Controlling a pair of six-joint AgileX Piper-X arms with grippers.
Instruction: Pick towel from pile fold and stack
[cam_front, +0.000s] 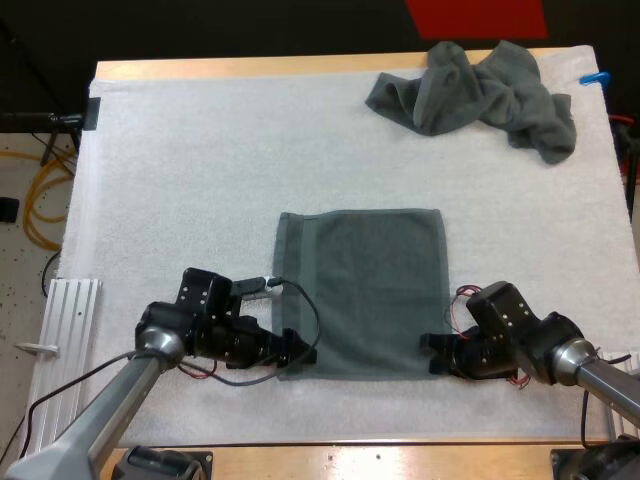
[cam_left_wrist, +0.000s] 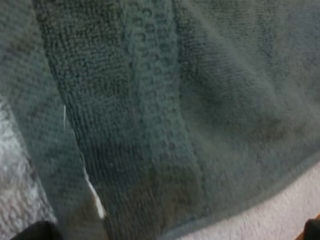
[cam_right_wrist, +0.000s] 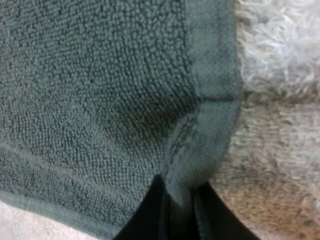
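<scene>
A flat towel (cam_front: 362, 290) lies spread in the middle of the white mat (cam_front: 180, 180). The right jaws are clamped on its near right corner, pinching the hem. The left jaws sit at its near left corner; they are open and do not grip it. A crumpled towel (cam_front: 480, 95) lies at the mat's far right.
</scene>
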